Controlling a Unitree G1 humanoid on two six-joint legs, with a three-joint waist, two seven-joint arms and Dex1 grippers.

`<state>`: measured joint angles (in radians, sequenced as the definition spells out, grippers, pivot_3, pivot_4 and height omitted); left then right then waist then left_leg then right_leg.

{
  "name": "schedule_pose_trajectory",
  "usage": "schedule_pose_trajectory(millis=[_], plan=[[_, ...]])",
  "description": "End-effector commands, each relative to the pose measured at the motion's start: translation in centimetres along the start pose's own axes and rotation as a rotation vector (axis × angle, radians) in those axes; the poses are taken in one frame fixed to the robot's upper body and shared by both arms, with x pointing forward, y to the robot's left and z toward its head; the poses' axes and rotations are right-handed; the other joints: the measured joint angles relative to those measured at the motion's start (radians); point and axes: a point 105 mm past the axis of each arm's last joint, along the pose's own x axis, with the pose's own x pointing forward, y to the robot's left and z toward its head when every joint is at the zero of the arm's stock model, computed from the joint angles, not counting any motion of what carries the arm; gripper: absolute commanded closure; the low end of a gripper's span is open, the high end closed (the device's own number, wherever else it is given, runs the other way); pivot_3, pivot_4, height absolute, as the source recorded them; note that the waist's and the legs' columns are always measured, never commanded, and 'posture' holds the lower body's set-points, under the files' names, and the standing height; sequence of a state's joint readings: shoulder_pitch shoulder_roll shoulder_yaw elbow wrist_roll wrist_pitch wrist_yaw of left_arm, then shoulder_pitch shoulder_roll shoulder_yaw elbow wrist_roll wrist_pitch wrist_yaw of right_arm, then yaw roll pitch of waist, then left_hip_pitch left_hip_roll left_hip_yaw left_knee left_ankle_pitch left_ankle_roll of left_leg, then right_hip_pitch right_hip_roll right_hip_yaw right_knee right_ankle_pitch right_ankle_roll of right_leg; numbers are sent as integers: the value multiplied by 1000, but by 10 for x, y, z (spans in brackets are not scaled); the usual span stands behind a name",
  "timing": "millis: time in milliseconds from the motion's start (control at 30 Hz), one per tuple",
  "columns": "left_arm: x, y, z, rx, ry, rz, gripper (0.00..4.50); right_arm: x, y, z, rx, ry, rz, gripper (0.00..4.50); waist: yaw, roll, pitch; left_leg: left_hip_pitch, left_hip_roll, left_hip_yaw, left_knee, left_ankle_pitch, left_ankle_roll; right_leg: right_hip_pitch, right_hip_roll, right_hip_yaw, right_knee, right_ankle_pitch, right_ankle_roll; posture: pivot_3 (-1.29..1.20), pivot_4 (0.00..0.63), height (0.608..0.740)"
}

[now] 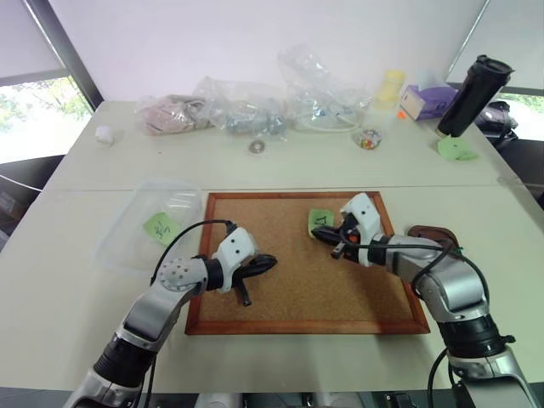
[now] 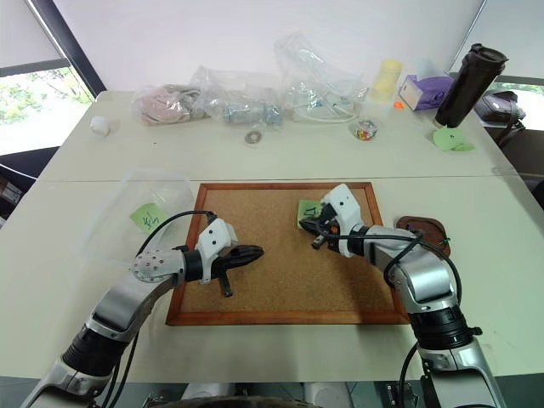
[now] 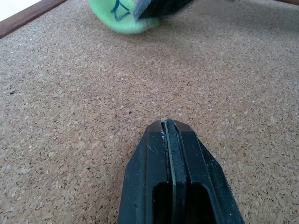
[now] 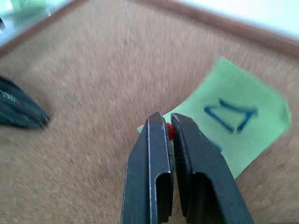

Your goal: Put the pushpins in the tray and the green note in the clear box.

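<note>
The cork board (image 1: 297, 297) lies in front of me with both grippers over it. My right gripper (image 4: 167, 121) is shut on a red-headed pushpin (image 4: 169, 132), just above the near corner of the green note (image 4: 238, 126) with its drawn triangle. That note (image 1: 320, 218) sits near the board's far edge. My left gripper (image 3: 167, 123) is shut with nothing in it, hovering over bare cork at the board's left side (image 1: 265, 262). The dark brown tray (image 1: 431, 232) rests just off the board's right edge. The clear box (image 1: 136, 234) stands to the left of the board.
Inside the clear box lies another green note with a scribble (image 1: 161, 228). Wrinkly plastic bags (image 1: 246, 106), a purple tissue box (image 1: 429, 100), a black bottle (image 1: 472, 93) and a green paper scrap (image 1: 456, 150) line the far side of the table.
</note>
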<state>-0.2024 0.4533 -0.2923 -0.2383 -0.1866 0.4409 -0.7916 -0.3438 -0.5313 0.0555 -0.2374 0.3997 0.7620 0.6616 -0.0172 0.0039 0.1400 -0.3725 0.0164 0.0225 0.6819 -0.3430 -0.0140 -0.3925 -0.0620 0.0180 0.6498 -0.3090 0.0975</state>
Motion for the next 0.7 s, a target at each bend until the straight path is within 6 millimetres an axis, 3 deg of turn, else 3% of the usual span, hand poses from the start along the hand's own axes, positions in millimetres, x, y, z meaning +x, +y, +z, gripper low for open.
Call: schedule_pose_trajectory(millis=[33, 200, 333, 500, 600, 700], plan=[[0, -8, -22, -65, 84, -31, 4500, -10, 1, 33, -70, -82, 1, 4460, 0, 0, 0, 0, 0, 0, 0, 0, 0, 0, 0, 0, 0, 0, 0, 0, 150, 740], [0, -8, -21, -65, 85, -32, 4500, -17, 15, 45, -93, -95, 43, 4460, 1, 0, 0, 0, 0, 0, 0, 0, 0, 0, 0, 0, 0, 0, 0, 0, 150, 740], [0, 0, -16, -85, 62, -7, 4500, -24, 38, 39, -152, -50, 131, 4460, 2, 0, 0, -1, 0, 0, 0, 0, 0, 0, 0, 0, 0, 0, 0, 0, 150, 740], [-1, 11, -5, -118, -4, 14, 4500, -30, 43, 38, -188, -23, 153, 4460, 3, -1, 0, -1, 0, 0, 0, 0, 0, 0, -1, 0, -1, 0, 0, 0, 150, 740], [-3, 20, 21, -174, -105, 6, 3523, -38, 48, 39, -241, 3, 182, 4500, 5, -1, 2, -1, 0, 0, 0, 0, 0, -1, -1, 0, 0, 0, 0, 0, 150, 740], [-4, 20, 35, -226, -158, -35, 2068, -41, 50, 40, -281, 19, 195, 4500, 3, -5, 5, -2, 0, -1, 0, 0, 0, -1, -1, -1, 0, 0, 0, 0, 150, 740]])
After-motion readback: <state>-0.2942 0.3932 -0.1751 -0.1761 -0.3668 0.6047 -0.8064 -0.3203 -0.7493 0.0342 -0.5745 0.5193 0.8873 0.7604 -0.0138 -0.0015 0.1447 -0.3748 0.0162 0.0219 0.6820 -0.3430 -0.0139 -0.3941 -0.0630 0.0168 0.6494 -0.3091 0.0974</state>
